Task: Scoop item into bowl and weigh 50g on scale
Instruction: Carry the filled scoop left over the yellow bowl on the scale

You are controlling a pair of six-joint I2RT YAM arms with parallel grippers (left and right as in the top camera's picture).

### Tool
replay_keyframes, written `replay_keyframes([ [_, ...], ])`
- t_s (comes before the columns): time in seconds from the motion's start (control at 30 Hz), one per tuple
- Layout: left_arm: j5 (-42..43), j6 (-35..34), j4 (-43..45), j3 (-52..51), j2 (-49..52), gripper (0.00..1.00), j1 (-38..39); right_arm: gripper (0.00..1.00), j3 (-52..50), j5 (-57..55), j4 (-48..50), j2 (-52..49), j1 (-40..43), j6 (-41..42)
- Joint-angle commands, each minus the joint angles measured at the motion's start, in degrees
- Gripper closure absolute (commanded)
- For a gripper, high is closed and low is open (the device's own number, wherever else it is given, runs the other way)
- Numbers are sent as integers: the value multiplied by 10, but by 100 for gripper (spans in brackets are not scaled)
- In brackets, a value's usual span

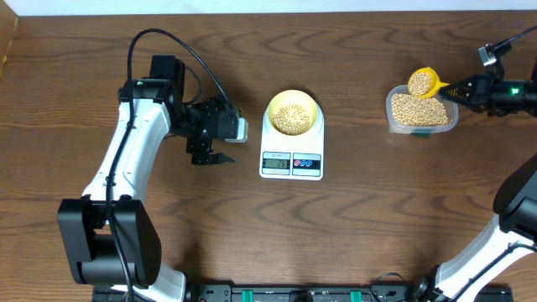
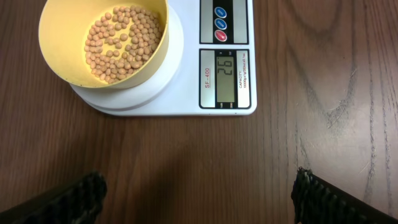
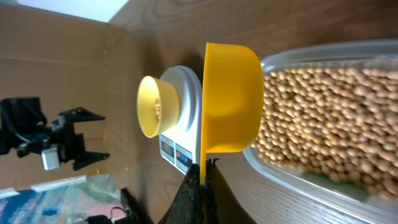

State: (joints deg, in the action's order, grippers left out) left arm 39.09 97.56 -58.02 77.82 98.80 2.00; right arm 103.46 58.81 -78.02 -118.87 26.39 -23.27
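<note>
Reading 26, the scale [image 1: 291, 159] sits about halfway: bowl [image 1: 277, 101] part-filled with beans [image 1: 292, 119], right gripper [image 1: 453, 91] clamped on a heaped scoop [image 1: 422, 82] by the container [image 1: 391, 126], left gripper [image 1: 211, 156] wide open, empty.

On the scale [image 2: 186, 93], "SF-400" is printed beside the display [image 2: 227, 70] — the display reads 26; finer print is illegible.

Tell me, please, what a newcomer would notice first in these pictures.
First, the yellow bowl with beans on the white scale in the middle, its display reading 26. Next, the right hand holding a yellow scoop full of beans over the clear container at the right. The left hand hangs open left of the scale.
</note>
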Motion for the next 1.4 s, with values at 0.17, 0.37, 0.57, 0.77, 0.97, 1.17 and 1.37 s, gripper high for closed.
replay_keyframes([
  [0.17, 9, 8, -1, 1, 0, 2, 1, 99, 5, 59, 11, 19, -31, -12],
  [0.37, 9, 8, -1, 1, 0, 2, 1, 99, 5, 66, 26, 19, -71, -12],
  [0.57, 9, 8, -1, 0, 0, 2, 1, 99, 5, 80, 38, 19, -125, -8],
  [0.77, 9, 8, -1, 1, 0, 2, 1, 99, 5, 80, 47, 19, -176, -8],
  [0.97, 9, 8, -1, 1, 0, 3, 1, 99, 5, 83, 68, 19, -218, 6],
  [1.17, 9, 8, -1, 1, 0, 2, 1, 99, 5, 82, 98, 19, -247, 19],
  [1.37, 9, 8, -1, 1, 0, 2, 1, 99, 5, 82, 118, 19, -278, 18],
])
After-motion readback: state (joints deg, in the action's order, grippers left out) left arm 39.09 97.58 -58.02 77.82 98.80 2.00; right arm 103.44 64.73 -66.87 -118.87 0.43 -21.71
